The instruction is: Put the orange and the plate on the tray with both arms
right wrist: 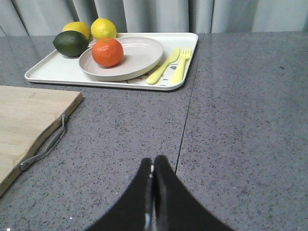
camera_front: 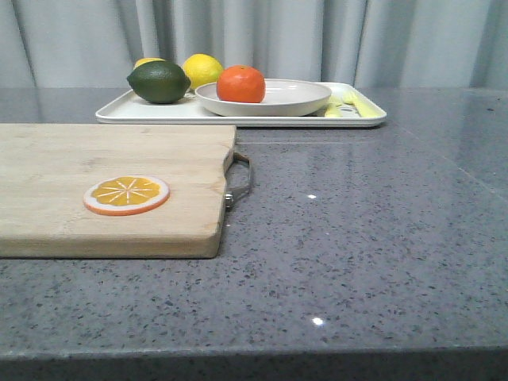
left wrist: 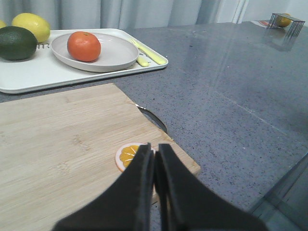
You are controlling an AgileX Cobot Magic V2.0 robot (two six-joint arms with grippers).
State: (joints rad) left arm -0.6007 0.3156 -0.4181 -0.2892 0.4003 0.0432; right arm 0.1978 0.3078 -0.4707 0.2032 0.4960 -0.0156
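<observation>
the grey table (camera_front: 357, 238) is carrying everything. the tray (camera_front: 143, 113) is lying at its far side, well apart from me. the plate (camera_front: 302, 97) is sitting on the tray, and the orange (camera_front: 240, 84) is resting in the plate. my left jaws (left wrist: 154, 161) are hanging closed and empty above the cutting board (left wrist: 62, 144); my right jaws (right wrist: 153, 173) are hanging closed, empty, over bare table.

A kitchen-like staged setup: speckled grey stone countertop (camera_front: 357, 238), wooden cutting board (camera_front: 103, 190), grey curtain (camera_front: 278, 36) backdrop.
</observation>
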